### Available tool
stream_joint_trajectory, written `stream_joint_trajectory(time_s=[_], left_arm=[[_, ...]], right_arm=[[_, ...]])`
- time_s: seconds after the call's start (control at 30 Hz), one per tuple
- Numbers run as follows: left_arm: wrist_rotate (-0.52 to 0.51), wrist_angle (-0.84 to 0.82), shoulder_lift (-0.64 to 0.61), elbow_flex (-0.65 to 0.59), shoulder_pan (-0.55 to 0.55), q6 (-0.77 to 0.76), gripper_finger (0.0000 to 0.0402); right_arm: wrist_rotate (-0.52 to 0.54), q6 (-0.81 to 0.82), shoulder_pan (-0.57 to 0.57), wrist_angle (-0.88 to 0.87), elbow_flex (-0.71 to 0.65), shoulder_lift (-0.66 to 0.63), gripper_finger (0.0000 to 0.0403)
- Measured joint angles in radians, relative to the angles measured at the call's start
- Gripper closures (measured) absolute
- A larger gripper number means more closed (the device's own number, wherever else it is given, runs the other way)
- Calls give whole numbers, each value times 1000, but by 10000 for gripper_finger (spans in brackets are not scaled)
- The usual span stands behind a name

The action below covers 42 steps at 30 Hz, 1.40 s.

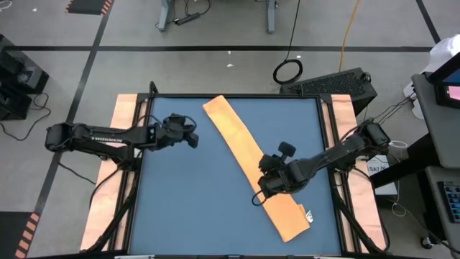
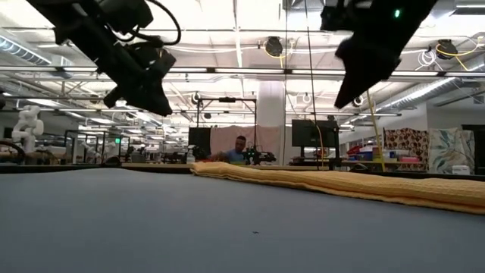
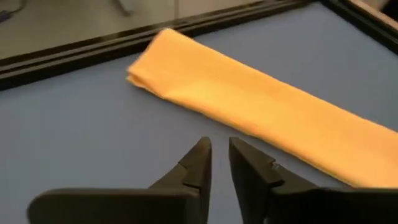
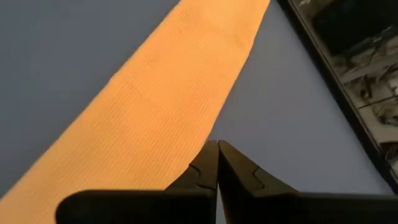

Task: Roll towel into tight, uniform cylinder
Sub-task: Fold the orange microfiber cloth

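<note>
Blue counter (image 1: 194, 201). Towel (image 1: 241, 147) folded into long flat strip, lying diagonally across counter, unrolled. Right gripper (image 4: 217, 155) above strip's mid-section, fingers clenched, empty. Left gripper (image 3: 219, 151) raised beside strip's far end, fingers slightly parted, grasping nothing.

One towel (image 1: 248, 162) on one worktop (image 1: 180, 208); my two claws: left claw (image 1: 192, 139), right claw (image 1: 269, 159).

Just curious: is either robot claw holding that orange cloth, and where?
No. The towel lies flat; left gripper and right gripper hold nothing.
</note>
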Motion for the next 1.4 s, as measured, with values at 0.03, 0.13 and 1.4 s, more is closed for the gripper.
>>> stream_joint_trajectory(time_s=[0.03,0.13,1.4], left_arm=[[-8,-2,0,0,14,-10,328],[-25,6,15,0,66,-48,300],[333,418,457,45,457,-128,39]], right_arm=[[13,-21,-7,37,-24,0,403],[14,-144,-44,179,-95,0,403],[-659,-525,-657,486,46,-98,403]])
